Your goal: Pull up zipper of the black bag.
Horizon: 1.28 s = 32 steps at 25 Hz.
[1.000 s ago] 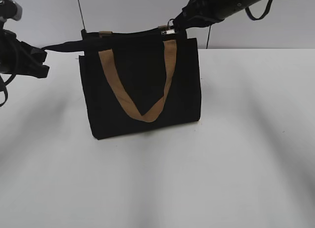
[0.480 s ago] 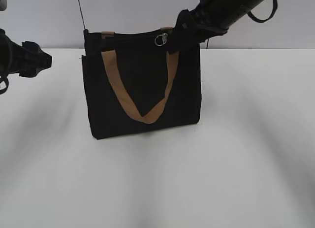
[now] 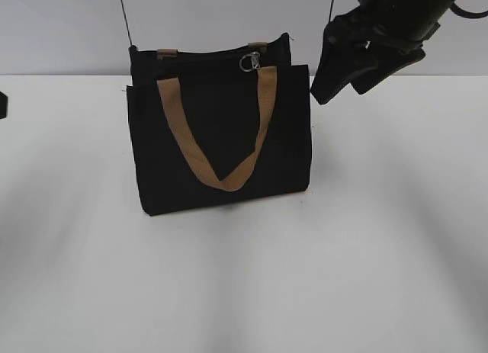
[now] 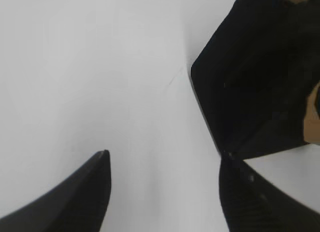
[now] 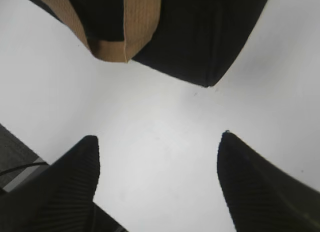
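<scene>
The black bag (image 3: 221,139) stands upright on the white table, its tan strap handle hanging down the front. The silver zipper slider with its ring pull (image 3: 250,61) sits on the top zip line near the bag's right end. My right gripper (image 3: 335,82) is open and empty, in the air just right of the bag's top corner; its wrist view shows the bag's corner (image 5: 200,36) below the jaws (image 5: 159,139). My left gripper (image 4: 164,154) is open and empty, beside a bag corner (image 4: 250,81). It is nearly out of the exterior view at the left edge.
The white table (image 3: 244,277) runs wide in front of and to both sides of the bag. A pale wall stands behind. Two thin dark cables hang down behind the bag. A dark table edge shows at the lower left of the right wrist view.
My right gripper let go of the zipper and drew back to the right. My left gripper released the bag's left end and withdrew left, almost out of the exterior view. The bag settled.
</scene>
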Each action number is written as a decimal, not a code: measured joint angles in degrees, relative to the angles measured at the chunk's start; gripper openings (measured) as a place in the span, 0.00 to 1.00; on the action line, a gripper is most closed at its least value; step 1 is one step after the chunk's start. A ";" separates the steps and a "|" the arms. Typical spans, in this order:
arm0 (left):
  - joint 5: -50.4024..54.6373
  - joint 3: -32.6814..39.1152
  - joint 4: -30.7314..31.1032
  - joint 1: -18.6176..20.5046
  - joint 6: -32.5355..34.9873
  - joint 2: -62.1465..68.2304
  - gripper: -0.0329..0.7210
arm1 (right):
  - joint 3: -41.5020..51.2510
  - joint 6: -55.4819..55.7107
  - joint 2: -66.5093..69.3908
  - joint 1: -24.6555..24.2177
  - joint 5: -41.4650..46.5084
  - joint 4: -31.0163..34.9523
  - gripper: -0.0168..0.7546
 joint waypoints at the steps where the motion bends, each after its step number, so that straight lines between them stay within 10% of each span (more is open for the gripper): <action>1: 1.83 0.00 -0.07 -0.25 0.00 -2.26 0.72 | 0.00 0.44 -0.48 0.00 1.35 -0.12 0.74; 11: 25.84 0.00 -2.65 -0.79 5.34 -22.47 0.72 | 3.51 4.44 -14.73 0.28 2.68 -0.49 0.74; 22: 37.78 0.14 -4.79 -0.86 8.54 -37.70 0.72 | 31.61 7.81 -46.74 0.39 2.75 -1.58 0.74; 32: 39.45 7.56 -7.25 -0.86 11.99 -49.26 0.72 | 50.20 19.75 -80.81 0.39 2.55 -16.16 0.74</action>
